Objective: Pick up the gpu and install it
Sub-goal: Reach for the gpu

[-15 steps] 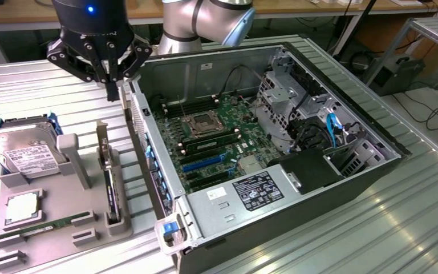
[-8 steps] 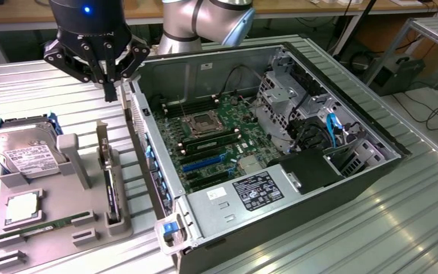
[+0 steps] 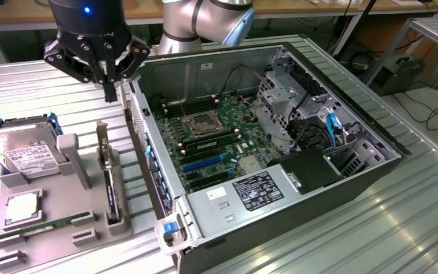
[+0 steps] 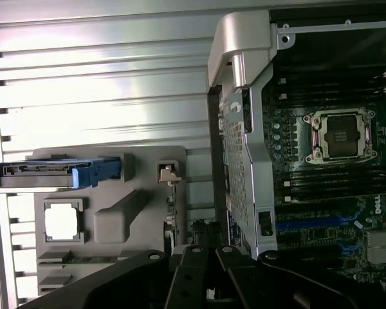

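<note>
1. Writing: the hard drive carries a white label and the power supply a black sticker with white print. Both are too small to read, but the brand name DELL can be made out on the motherboard.
2. The gpu stands on its edge in a slot of the grey tray, silver bracket end towards the hand. It sits just beside the open computer case, outside it.
3. The hand hangs in the air over the tray's far end, near the case wall. Its fingers are drawn together with nothing between them, and it is apart from the gpu.
4. Also on the tray: the hard drive in its blue carrier, a processor chip and a green memory stick.
5. Inside the case lie the motherboard with its bare processor socket, blue expansion slots and a blue cable.
6. The case's raised side wall stands between the tray and the motherboard.
7. Tray and case rest on a ribbed metal surface.
</note>
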Robot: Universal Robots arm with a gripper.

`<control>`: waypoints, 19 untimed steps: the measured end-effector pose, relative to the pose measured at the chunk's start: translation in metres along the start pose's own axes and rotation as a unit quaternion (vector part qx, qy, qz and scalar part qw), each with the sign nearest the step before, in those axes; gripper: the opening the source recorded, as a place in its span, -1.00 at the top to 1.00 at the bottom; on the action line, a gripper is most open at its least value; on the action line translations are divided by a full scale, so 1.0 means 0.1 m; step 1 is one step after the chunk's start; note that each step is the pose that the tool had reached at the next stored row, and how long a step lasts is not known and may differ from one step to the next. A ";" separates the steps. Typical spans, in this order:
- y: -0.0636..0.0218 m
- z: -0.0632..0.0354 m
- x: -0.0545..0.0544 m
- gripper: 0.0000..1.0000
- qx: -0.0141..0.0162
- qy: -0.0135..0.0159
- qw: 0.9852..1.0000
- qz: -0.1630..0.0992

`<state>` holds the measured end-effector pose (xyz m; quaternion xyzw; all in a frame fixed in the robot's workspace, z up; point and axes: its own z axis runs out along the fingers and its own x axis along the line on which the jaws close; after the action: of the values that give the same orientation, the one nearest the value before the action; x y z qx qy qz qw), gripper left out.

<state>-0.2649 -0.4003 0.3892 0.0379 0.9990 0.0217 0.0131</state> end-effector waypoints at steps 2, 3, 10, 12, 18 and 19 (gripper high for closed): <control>-0.012 0.000 0.00 0.79 0.000 0.000 1.000 0.000; -0.018 0.000 0.00 0.79 0.000 0.000 1.000 0.000; -0.051 0.000 0.00 0.79 0.000 0.000 1.000 0.000; -0.062 0.000 0.00 0.79 0.000 0.000 1.000 0.000; -0.089 0.000 -0.01 0.79 0.000 0.000 1.000 0.000; -0.093 0.000 -0.01 0.79 0.000 0.000 1.000 0.000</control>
<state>-0.2649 -0.4097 0.3888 0.0379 0.9990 0.0217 0.0131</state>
